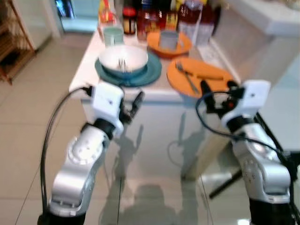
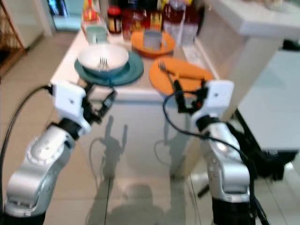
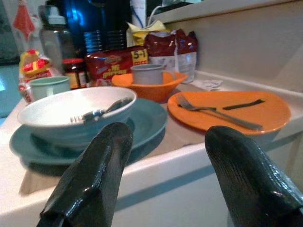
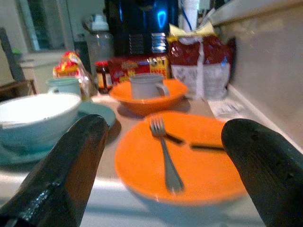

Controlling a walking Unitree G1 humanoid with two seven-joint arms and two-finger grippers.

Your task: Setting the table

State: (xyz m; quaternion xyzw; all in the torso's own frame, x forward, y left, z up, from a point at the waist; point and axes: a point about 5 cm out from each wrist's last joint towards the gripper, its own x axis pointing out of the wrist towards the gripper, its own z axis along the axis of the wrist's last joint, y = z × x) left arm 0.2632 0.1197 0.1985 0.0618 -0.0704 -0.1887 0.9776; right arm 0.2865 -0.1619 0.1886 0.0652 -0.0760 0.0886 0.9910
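The table (image 1: 140, 93) is carrying two place settings along its near edge. Toward the near left corner a white bowl (image 1: 123, 59) is sitting on a teal plate (image 1: 150, 75), with a fork (image 3: 97, 112) lying inside the bowl. Toward the near right corner an orange plate (image 1: 206, 77) is holding a second fork (image 4: 165, 151) and a dark flat strip (image 3: 244, 104). Behind these, an orange bowl (image 1: 168, 47) is containing a grey mug (image 1: 168, 38), and a pale green cup (image 1: 112, 35) is standing beside it. Jars and food packets (image 3: 118, 64) are lining the far edge.

The left gripper (image 1: 133, 105) is hovering just off the near edge, facing the teal plate, fingers spread and holding nothing. The right gripper (image 1: 218, 91) is hovering at the near edge over the orange plate's rim, fingers likewise spread and holding nothing.

Judged step: approach before a grasp. The next move is likely calling for one gripper advancing and closing on a fork or a plate rim.
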